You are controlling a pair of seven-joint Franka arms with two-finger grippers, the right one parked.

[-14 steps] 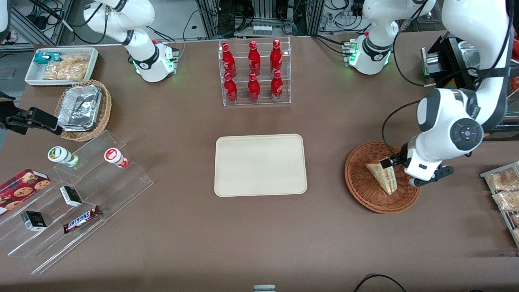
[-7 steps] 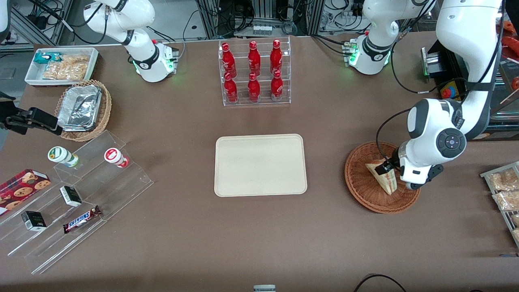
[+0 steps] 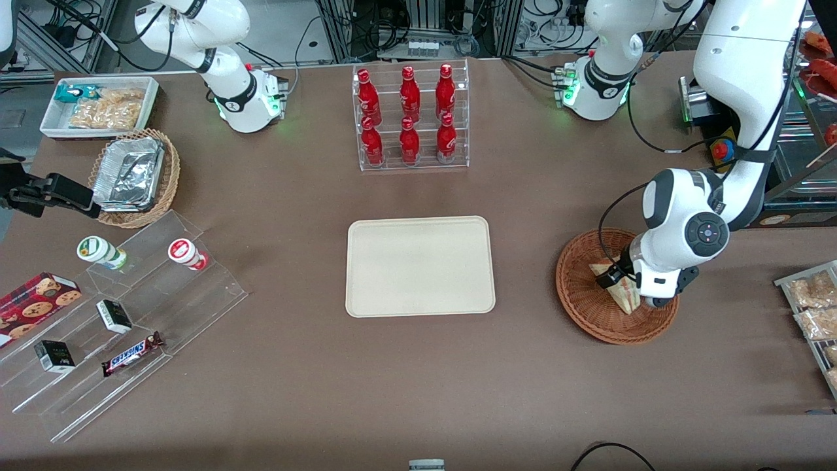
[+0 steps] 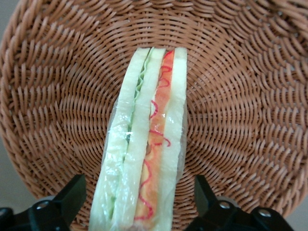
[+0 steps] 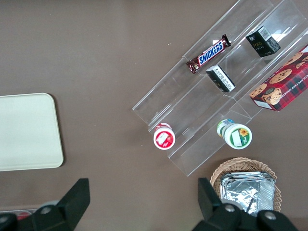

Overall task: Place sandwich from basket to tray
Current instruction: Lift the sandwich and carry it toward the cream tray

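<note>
The sandwich (image 3: pixel 623 297) lies in the reddish-brown wicker basket (image 3: pixel 579 288) toward the working arm's end of the table. In the left wrist view the wrapped sandwich (image 4: pixel 144 144) stands on edge, showing green and red filling, on the basket's weave (image 4: pixel 240 96). My gripper (image 3: pixel 637 296) is low over the basket. It is open (image 4: pixel 139 195), with one finger (image 4: pixel 72 195) on each side of the sandwich and a gap showing at both sides. The cream tray (image 3: pixel 418 265) lies at the table's middle, bare, and its corner shows in the right wrist view (image 5: pixel 29 130).
A clear rack of red bottles (image 3: pixel 410 118) stands farther from the camera than the tray. Bagged snacks (image 3: pixel 811 304) lie at the working arm's table edge. A stepped acrylic shelf (image 3: pixel 131 314), a tan basket of foil trays (image 3: pixel 134 176) and a white bin (image 3: pixel 98 104) are at the parked arm's end.
My arm has swung in over the basket toward the tray's side, and the gripper has come down over the sandwich. The sandwich and basket have not moved.
</note>
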